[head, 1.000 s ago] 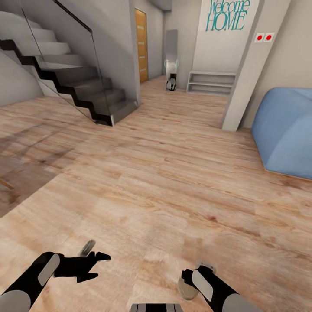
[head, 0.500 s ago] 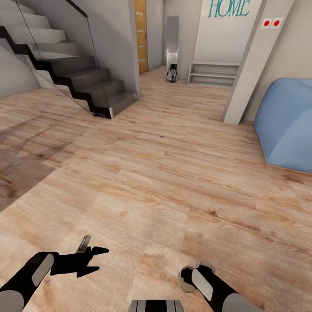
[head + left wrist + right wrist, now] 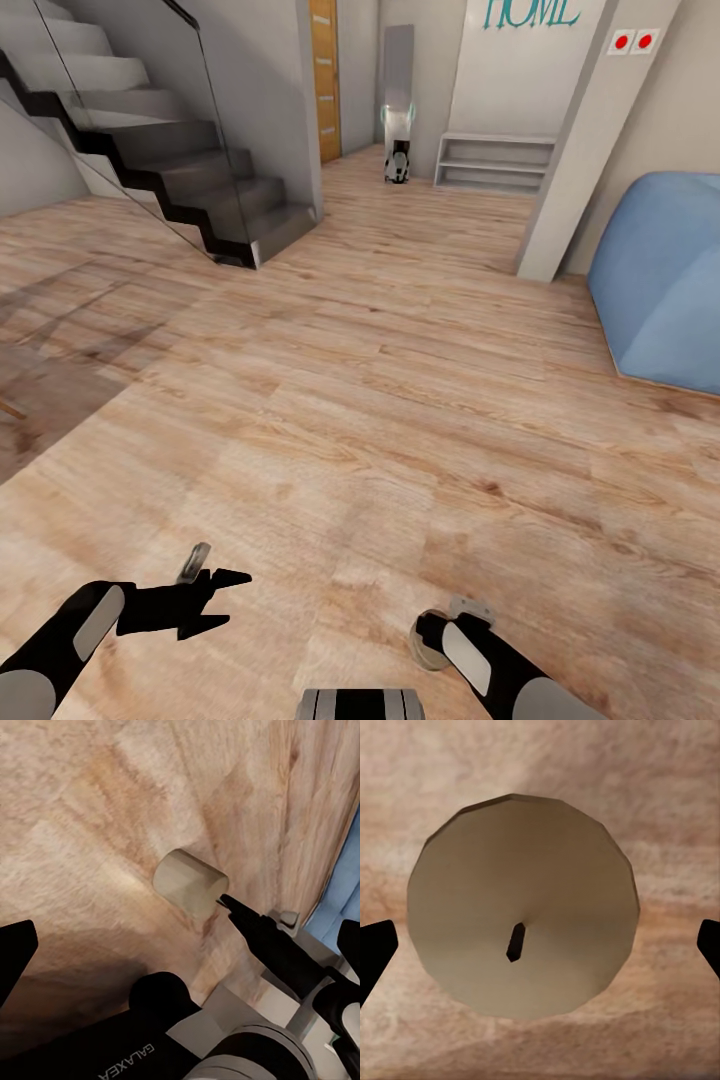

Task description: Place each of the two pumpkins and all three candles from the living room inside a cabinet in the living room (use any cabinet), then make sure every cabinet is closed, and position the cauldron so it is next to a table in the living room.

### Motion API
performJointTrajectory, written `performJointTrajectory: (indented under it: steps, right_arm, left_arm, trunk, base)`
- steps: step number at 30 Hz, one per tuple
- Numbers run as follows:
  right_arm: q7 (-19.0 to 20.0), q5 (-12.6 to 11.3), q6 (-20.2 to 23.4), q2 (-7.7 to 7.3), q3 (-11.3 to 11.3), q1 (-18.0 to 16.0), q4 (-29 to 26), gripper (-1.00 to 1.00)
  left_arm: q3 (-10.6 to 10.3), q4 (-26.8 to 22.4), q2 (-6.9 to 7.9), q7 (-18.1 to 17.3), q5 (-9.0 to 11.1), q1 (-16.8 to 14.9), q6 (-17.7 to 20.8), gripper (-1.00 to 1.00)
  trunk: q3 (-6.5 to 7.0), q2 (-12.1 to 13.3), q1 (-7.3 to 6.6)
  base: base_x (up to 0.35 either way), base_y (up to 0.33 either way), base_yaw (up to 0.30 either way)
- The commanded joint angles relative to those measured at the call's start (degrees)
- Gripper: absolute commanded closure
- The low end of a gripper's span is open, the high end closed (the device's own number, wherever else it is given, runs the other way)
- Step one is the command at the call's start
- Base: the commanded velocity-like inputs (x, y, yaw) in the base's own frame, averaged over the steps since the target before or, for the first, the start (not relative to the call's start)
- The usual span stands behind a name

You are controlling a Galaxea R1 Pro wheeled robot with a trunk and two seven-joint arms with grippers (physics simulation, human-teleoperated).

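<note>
One beige candle [image 3: 521,915] stands upright on the wood floor [image 3: 380,400], its flat top and dark wick facing the right wrist camera. My right gripper [image 3: 440,632] hovers right over it, open, with a black fingertip [image 3: 375,952] to either side of the candle and clear of it. In the left wrist view the same candle [image 3: 189,881] shows with one right finger [image 3: 251,926] reaching its top edge. My left gripper [image 3: 215,598] is open and empty, low over the floor to the left. No pumpkin, cabinet, cauldron or table is in sight.
A staircase with a glass rail [image 3: 190,190] rises at the far left. A blue beanbag [image 3: 665,280] sits at the right beside a white pillar [image 3: 585,150]. A hallway with a low white shelf [image 3: 495,165] and a wooden door [image 3: 325,80] lies ahead.
The head view has tilted down a little, so the room slid up in the picture. My left gripper rose slightly at first; both arms and the candle have stayed put since.
</note>
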Motion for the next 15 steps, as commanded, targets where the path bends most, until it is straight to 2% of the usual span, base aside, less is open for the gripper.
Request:
performJointTrajectory:
  steps: [1,15]
  right_arm:
    - [0.14,0.0,-0.01,-0.03,0.01,0.0,0.0,-1.0]
    - [0.37,0.0,-0.03,-0.07,0.04,0.0,0.0,-1.0]
  left_arm:
    - [-0.01,0.01,0.01,-0.02,0.0,0.0,0.0,-1.0]
    - [-0.04,-0.04,-0.05,0.03,-0.16,0.0,-0.08,-1.0]
  trunk:
    - [0.0,0.0,0.0]
    - [0.0,0.0,0.0]
  base:
    - [0.0,0.0,0.0]
    - [0.035,0.024,0.0]
